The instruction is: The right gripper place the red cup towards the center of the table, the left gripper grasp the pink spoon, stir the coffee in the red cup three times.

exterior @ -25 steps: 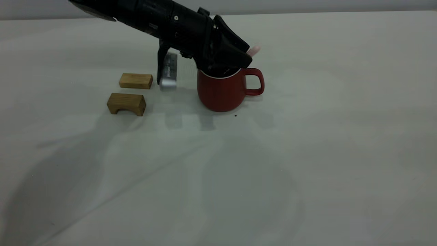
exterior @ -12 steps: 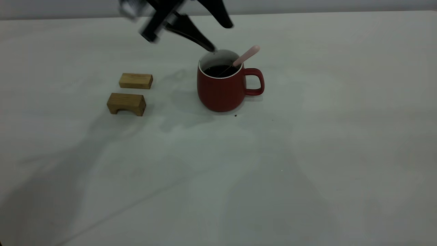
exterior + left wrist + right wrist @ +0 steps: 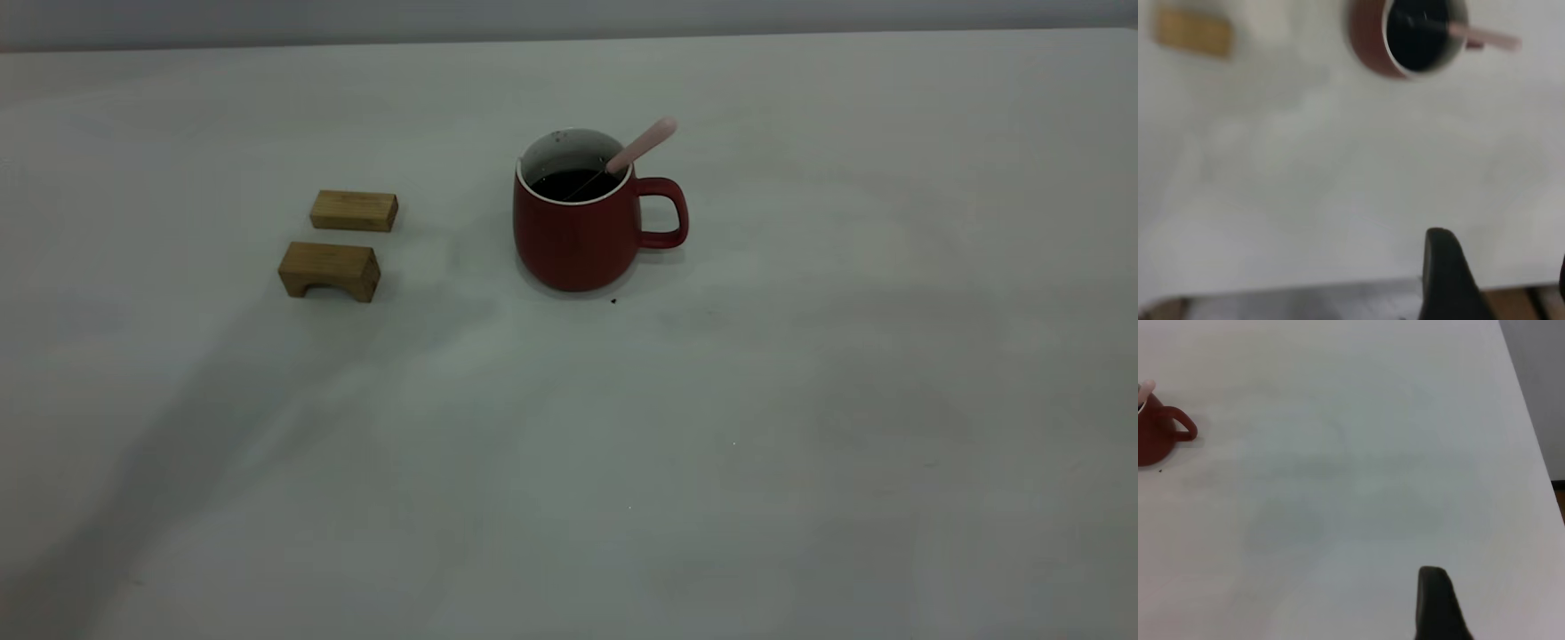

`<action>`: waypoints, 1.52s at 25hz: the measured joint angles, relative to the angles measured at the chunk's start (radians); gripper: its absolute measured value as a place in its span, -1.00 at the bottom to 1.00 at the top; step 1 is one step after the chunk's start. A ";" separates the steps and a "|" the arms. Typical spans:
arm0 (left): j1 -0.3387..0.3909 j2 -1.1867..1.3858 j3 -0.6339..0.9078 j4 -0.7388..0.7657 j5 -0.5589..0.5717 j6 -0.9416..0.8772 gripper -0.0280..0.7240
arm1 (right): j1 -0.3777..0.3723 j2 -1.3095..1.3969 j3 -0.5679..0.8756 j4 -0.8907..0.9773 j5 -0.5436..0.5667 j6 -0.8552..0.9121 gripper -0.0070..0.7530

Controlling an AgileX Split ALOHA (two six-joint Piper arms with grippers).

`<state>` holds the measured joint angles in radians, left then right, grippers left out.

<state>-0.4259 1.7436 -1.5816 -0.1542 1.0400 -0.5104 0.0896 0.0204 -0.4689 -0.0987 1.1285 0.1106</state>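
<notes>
The table [image 3: 800, 400] is bare up front. Farther back, near its middle, stands the red cup [image 3: 576, 233], handle to the right, holding dark coffee [image 3: 573, 184]. The pink spoon [image 3: 642, 146] leans on the rim, bowl in the liquid. Left of the cup sit two wooden blocks [image 3: 330, 269]. Both the left gripper [image 3: 1501, 280] and the right gripper [image 3: 1441, 603] are open.

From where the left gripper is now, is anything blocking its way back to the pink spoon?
Nothing visible does. The left gripper hangs over bare table; the pink spoon leans in the red cup, and the two wooden blocks sit off to one side.
</notes>
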 joint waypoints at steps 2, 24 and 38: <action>-0.009 -0.075 0.010 0.101 0.003 0.005 0.32 | 0.000 0.000 0.000 0.000 0.000 0.000 0.31; 0.057 -1.152 0.771 0.350 -0.001 0.320 0.32 | 0.000 0.000 0.000 0.000 0.000 0.000 0.31; 0.333 -1.596 1.059 0.341 -0.007 0.352 0.32 | 0.000 0.000 0.000 0.000 0.000 0.000 0.31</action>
<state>-0.0928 0.1479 -0.5223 0.1870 1.0334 -0.1579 0.0896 0.0204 -0.4689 -0.0987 1.1285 0.1106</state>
